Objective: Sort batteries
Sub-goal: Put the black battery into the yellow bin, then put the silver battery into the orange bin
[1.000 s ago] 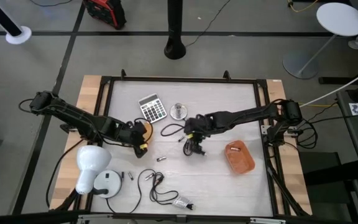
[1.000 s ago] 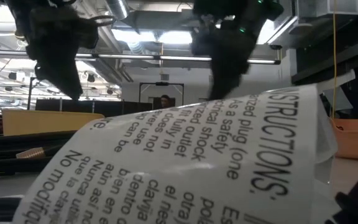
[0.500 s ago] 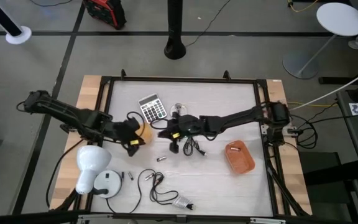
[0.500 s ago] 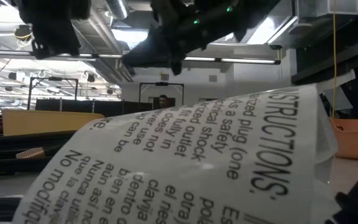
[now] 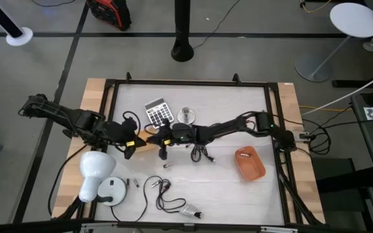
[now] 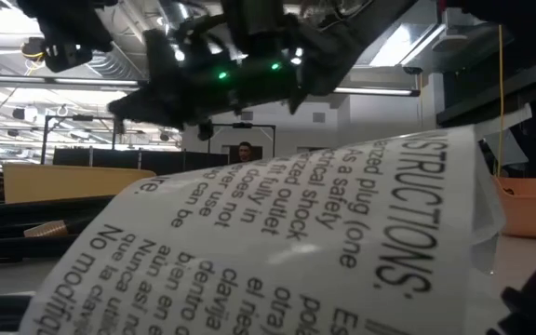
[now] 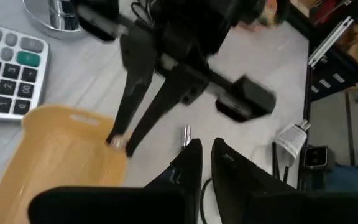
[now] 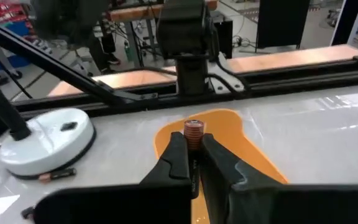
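My right gripper [image 8: 193, 149] reaches across the table and is shut on one small battery [image 8: 193, 130] with a copper-coloured end. It hovers over the yellow tray [image 8: 229, 140], which also shows in the left wrist view [image 7: 55, 155]. In the high view the right gripper [image 5: 160, 145] stands near the tray [image 5: 149, 138]. My left gripper [image 5: 129, 147] waits, shut, just left of the tray. One battery [image 5: 168, 166] lies loose on the table, also seen in the left wrist view [image 7: 186, 134]. More batteries [image 5: 135, 184] lie by the white round device. My right gripper pinches the battery by its lower body [image 8: 193, 144] between its two fingertips. The copper end [image 8: 193, 126] sticks out past the tips. The fingers [image 7: 132, 106] point nearly level from the table's right. The battery's tip [image 7: 118, 142] is well above the tray and does not touch it.
A calculator [image 5: 158, 112] and a silver disc object [image 5: 186, 116] lie beyond the tray. Black coiled cables [image 5: 203, 154] [image 5: 164, 194], an orange-brown tray [image 5: 249, 163] and a white lamp-like device [image 5: 96, 171] share the table. A printed instruction label [image 6: 296, 233] blocks the low view.
My right gripper has travelled toward the table's left edge, from above the cable pile at the table's middle to over the yellow tray. My left gripper has drawn back a little toward the left edge, off the tray.
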{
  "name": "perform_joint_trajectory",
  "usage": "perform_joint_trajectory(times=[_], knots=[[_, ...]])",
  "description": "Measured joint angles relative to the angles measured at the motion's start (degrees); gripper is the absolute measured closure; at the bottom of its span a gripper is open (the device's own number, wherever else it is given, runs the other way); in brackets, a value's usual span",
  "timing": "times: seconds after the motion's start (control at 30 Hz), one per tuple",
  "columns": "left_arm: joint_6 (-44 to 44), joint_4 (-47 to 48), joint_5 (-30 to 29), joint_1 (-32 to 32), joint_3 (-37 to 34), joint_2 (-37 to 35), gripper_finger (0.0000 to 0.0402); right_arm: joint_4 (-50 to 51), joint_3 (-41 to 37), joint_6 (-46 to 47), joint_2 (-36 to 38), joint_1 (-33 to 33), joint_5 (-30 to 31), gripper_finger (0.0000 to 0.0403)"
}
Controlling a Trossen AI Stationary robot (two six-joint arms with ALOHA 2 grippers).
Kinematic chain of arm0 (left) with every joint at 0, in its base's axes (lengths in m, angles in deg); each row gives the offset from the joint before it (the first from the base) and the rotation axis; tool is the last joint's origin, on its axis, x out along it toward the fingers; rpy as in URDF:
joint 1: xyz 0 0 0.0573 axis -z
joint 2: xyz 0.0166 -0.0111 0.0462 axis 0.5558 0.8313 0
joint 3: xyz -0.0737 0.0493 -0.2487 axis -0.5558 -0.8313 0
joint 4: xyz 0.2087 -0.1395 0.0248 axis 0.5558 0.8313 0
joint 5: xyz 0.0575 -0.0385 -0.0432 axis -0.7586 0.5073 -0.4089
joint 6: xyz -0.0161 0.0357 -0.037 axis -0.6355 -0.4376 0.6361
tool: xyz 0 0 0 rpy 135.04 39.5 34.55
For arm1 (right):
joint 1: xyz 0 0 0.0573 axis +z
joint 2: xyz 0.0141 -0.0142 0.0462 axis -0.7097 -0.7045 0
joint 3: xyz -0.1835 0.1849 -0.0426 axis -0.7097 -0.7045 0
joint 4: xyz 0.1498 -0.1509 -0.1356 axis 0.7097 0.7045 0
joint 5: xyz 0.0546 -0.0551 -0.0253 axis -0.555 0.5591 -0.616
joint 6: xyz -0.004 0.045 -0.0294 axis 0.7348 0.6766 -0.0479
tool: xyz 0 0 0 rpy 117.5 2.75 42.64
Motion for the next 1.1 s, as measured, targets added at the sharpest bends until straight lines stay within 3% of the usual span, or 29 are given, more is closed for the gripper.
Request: perform_joint_trajectory(times=[0.5,0.87,1.1], knots=[[1.90,7.21,7.45,2.78,0.00,0.01,0.0371,9.51,6.14,-3.09,-2.90,-0.07,0.93,0.0389],[5.18,6.62,8.87,4.92,0.00,0.34,0.0370,9.87,6.16,-4.44,-2.74,-0.07,2.55,0.0272],[-3.80,1.37,7.06,4.87,-0.02,3.18,0.0370,17.03,6.18,-8.77,3.09,0.05,2.54,0.0259]])
